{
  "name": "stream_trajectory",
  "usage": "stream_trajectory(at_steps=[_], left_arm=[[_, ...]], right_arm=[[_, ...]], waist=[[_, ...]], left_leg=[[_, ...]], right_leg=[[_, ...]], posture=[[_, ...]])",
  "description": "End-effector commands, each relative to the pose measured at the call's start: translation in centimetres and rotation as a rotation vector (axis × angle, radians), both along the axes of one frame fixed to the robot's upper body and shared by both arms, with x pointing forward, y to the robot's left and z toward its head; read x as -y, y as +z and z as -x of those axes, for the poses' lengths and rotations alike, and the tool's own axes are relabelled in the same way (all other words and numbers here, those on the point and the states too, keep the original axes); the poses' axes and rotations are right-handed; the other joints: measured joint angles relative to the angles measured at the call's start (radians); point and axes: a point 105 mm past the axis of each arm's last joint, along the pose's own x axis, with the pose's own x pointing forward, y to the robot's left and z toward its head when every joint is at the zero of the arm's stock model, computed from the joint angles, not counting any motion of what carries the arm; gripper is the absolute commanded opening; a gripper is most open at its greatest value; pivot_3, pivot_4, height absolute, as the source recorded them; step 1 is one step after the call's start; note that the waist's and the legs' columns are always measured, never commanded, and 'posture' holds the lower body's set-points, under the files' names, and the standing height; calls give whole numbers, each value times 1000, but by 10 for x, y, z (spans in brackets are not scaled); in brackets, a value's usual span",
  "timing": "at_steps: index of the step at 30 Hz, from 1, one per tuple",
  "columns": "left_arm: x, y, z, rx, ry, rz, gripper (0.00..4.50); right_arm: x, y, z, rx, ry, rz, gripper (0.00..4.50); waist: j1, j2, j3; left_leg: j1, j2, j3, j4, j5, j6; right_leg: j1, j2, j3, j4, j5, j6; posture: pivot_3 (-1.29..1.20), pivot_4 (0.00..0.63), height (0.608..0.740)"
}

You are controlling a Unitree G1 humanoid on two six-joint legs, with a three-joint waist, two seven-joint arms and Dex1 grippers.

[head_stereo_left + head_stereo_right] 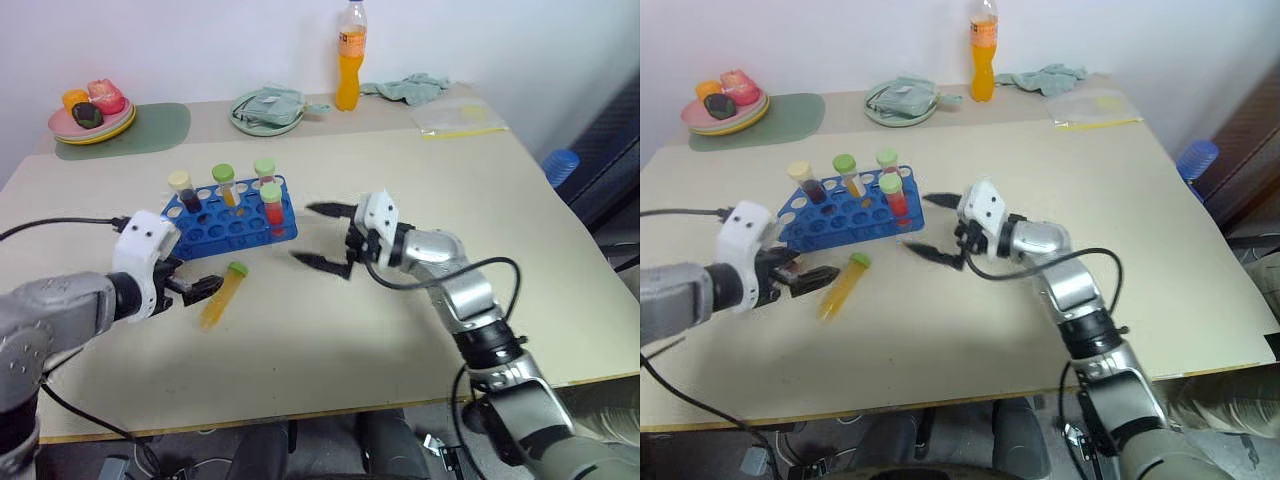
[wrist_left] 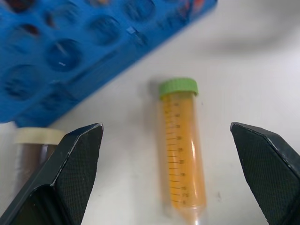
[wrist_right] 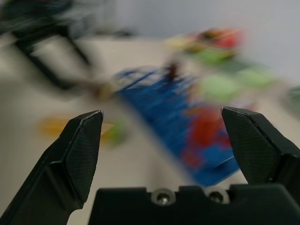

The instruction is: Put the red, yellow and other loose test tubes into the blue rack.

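Observation:
The blue rack point(image 1: 236, 222) stands left of the table's middle with several capped tubes upright in it, one of them the red tube point(image 1: 272, 207). A loose yellow tube point(image 1: 224, 294) with a green cap lies on the table just in front of the rack. My left gripper point(image 1: 195, 286) is open right beside it; in the left wrist view the yellow tube point(image 2: 181, 146) lies between the spread fingers point(image 2: 77, 159). A cream-capped brown tube point(image 2: 33, 149) shows partly behind one finger. My right gripper point(image 1: 305, 236) hovers open and empty just right of the rack.
At the back stand a plate of food point(image 1: 92, 118) on a green mat point(image 1: 150, 126), a green dish with a cloth point(image 1: 266, 110), an orange bottle point(image 1: 349, 58), a crumpled cloth point(image 1: 412, 88) and a plastic bag point(image 1: 456, 118). A black cable point(image 1: 55, 224) trails at the left.

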Motion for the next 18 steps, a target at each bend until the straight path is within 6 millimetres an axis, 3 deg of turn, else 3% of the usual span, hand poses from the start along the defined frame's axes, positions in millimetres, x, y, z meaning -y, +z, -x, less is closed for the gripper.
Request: stream_trajectory(at_steps=[1, 8, 15, 16, 18], left_arm=[[19, -14, -9, -66, -23, -23, 4500], [32, -31, -34, -119, 82, -33, 4500], [31, -33, -34, -140, 110, -63, 1127], [29, -33, -33, -143, 117, -71, 771], [25, -32, -31, -141, 123, -82, 750]], right_arm=[[8, 0, 26, -25, 125, 67, 4441], [7, -5, 28, -33, 92, 75, 4441], [5, -8, 29, -37, 93, 79, 4500], [5, -9, 29, -38, 94, 80, 4500], [5, -9, 29, -38, 95, 82, 4500]], waist=[[0, 0, 0], [7, -1, 0], [27, -1, 0], [28, -1, 0], [28, -1, 0]], left_leg=[[0, 0, 0, 0, 0, 0], [0, 0, 0, 0, 0, 0], [-1, 0, 0, 1, 0, -1], [-1, 0, 0, 1, 0, -1], [-1, -1, 0, 1, 0, -1]], right_leg=[[0, 0, 0, 0, 0, 0], [-1, 0, 1, 0, 0, 0], [-1, -1, 1, 0, 0, 0], [-1, -2, 1, 0, 0, 0], [-1, -2, 1, 0, 0, 0]], posture=[[0, 150, 740], [0, 150, 740], [0, 150, 740], [0, 150, 740], [0, 150, 740]])
